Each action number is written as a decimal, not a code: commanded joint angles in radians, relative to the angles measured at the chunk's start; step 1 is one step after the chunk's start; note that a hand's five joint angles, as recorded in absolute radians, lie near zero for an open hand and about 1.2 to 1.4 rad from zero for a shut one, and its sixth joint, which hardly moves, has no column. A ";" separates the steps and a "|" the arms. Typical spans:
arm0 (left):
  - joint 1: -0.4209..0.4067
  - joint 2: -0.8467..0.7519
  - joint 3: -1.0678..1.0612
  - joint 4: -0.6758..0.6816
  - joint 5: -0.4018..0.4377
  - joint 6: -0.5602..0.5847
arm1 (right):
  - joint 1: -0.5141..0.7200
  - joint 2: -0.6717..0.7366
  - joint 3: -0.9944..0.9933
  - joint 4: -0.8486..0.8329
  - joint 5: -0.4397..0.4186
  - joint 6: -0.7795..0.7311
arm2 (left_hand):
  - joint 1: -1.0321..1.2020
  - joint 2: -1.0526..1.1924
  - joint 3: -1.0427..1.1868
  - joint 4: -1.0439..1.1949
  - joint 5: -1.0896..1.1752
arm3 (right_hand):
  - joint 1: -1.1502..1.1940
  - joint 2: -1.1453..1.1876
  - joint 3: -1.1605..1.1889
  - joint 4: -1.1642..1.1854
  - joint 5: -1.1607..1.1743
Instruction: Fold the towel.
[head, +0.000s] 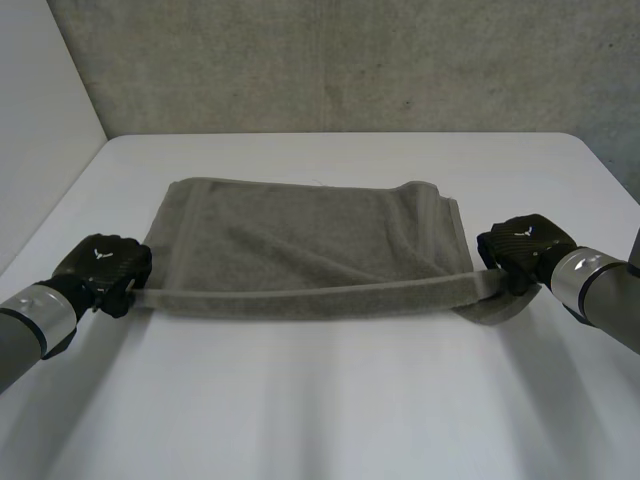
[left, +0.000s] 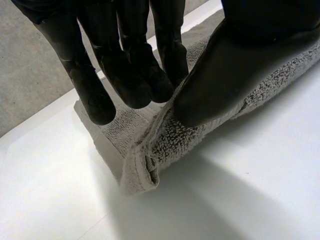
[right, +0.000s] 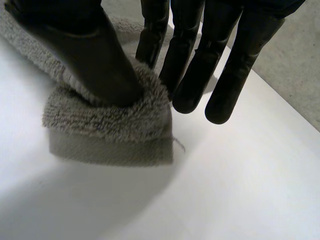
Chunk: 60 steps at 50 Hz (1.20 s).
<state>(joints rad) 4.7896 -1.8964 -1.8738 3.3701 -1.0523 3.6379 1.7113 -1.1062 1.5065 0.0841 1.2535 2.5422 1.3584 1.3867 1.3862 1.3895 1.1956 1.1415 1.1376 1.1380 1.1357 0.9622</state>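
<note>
Left hand (head: 103, 262) at 8 o'clock, right hand (head: 525, 243) at 3: black weave-textured back shells, small white emblem each. Thick black fingers (left: 95, 95), rounded tips. Silver-grey cylindrical wrists (head: 575, 272), grey arms (head: 20, 345).

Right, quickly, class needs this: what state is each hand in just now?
Left hand: shut, pinching the near left corner of the grey terry towel between thumb and fingers.
Right hand: shut on the towel's near right corner.

White table (head: 330, 400) before a rough grey concrete wall (head: 350, 60).
</note>
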 joint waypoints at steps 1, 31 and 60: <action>-0.002 0.002 -0.005 0.000 0.000 -0.001 | -0.004 0.000 -0.002 0.005 -0.049 -0.003 | 0.038 0.010 0.010 0.007 0.026 | -0.267 -0.263 -0.263 -0.261 -0.262; -0.001 0.002 -0.005 -0.002 0.000 -0.001 | -0.004 0.074 -0.023 0.008 -0.040 -0.013 | 0.038 0.010 0.010 0.007 0.026 | -0.411 -0.407 -0.408 -0.406 -0.407; 0.012 0.425 0.021 -0.055 -0.002 -0.237 | -0.144 -0.421 -0.140 0.221 -0.132 0.003 | 0.038 0.010 0.010 0.007 0.026 | 0.255 0.259 0.258 0.261 0.260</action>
<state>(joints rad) 4.8009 -1.5797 -1.8643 3.3486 -1.0534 3.4413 1.5718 -1.4021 1.3812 0.3097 1.1209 2.5505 1.3585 1.3868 1.3864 1.3906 1.1961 1.3283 1.3265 1.3360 1.3375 1.1636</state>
